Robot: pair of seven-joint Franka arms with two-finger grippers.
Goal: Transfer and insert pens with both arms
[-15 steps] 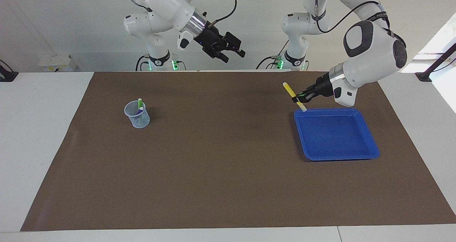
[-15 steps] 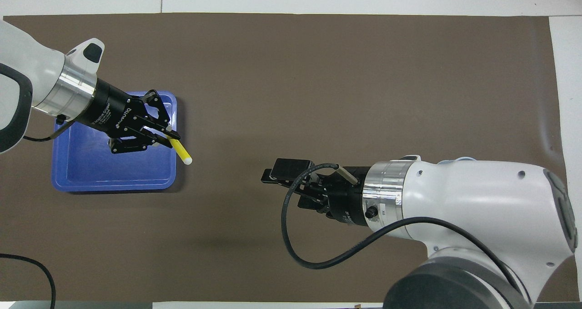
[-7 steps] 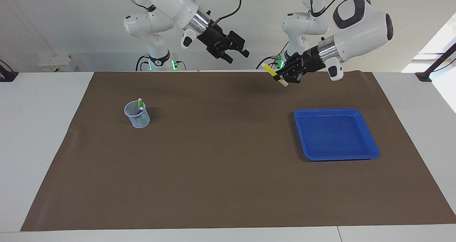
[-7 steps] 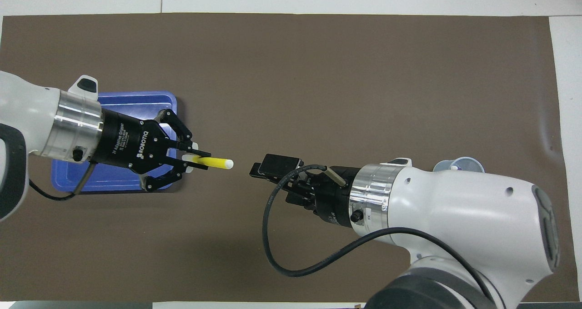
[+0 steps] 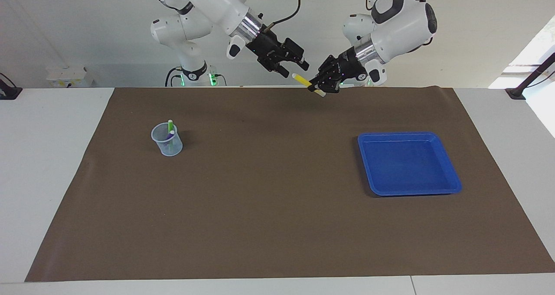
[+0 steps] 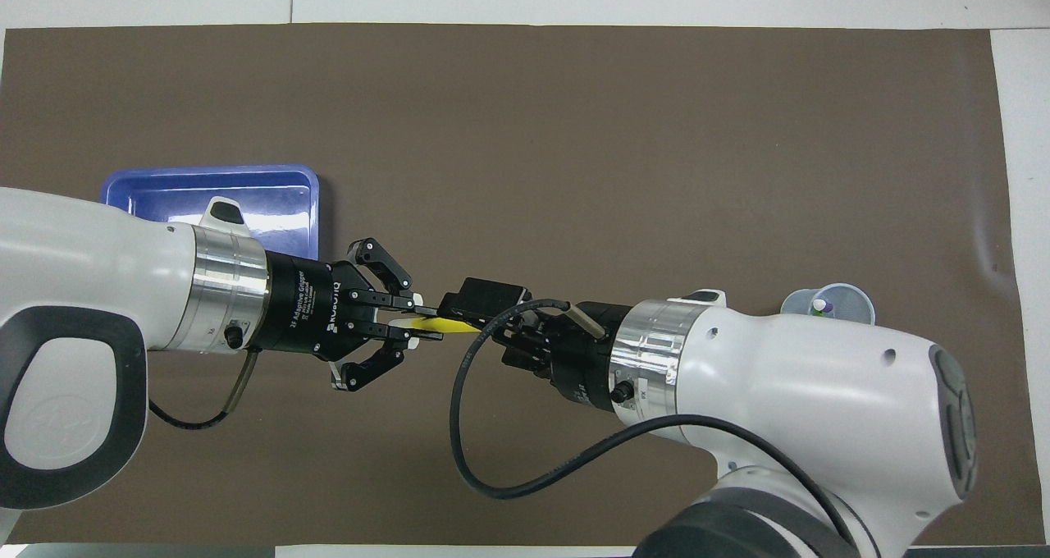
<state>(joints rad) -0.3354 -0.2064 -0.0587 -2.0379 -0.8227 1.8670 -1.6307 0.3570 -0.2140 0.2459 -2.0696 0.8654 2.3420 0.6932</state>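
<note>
Both arms are raised over the robot-side edge of the brown rectangular mat on the white table, end effectors tip to tip. Left end effector is clamped on the slim yellow marker pen, which is held tilted in the air over the mat edge, pale end low. Right end effector is up over the mat edge, right at the pen's upper tip, fingers spread apart, nothing gripped. Farther out on the mat, toward the right arm's end, stands the small pale-blue plastic cup with the bright green marker pen and the purple marker pen upright inside. Blue square plastic tray lies on the mat toward the left arm's end, slightly farther out than the cup.
</note>
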